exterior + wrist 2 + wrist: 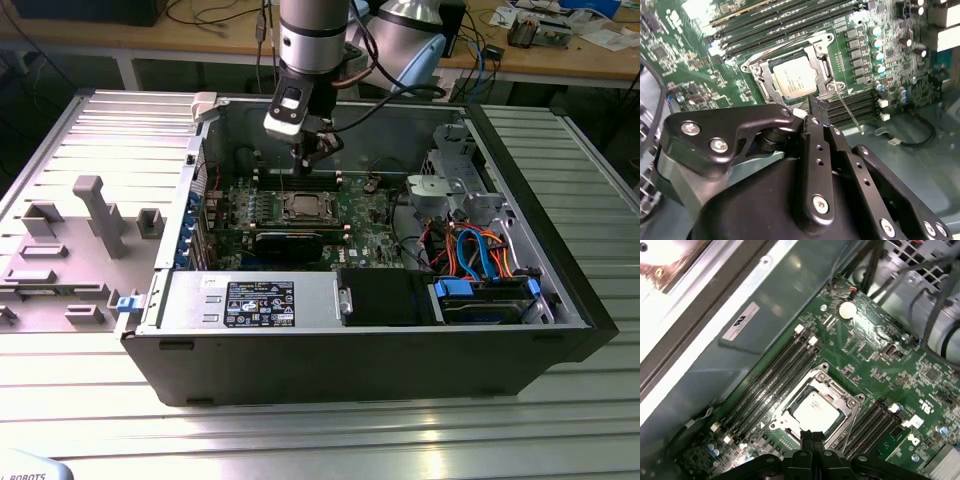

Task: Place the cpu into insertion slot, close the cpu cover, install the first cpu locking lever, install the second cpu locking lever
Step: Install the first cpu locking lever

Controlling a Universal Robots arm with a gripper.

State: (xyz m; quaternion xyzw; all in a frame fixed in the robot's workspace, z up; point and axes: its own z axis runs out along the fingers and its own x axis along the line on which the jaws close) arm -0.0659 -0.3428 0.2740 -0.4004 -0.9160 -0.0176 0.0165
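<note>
Two black fingers of the claw [812, 435] are pressed together, holding nothing, just over the near edge of the small square silver-grey cpu [816, 409]. It lies in the silver-rimmed square insertion slot [754, 67], and the thin silver windowed cpu cover [822, 60] appears down over it. A thin silver wire locking lever [850, 112] juts free beside the tips. To press it home well, I judge the closed tips should bear squarely on its end and stay clear of the chip.

Computer case [350, 365]: black, laid open at the centre of the exterior view.
Motherboard [368, 212]: green, mounted inside at upper middle.
Power supply [250, 302]: silver, labelled, set at lower left inside.
Cables [478, 250]: blue and orange, bundled at the exterior view's right.
Grey fixture [95, 215]: placed on the ribbed table [400, 430], at the exterior view's left.
</note>
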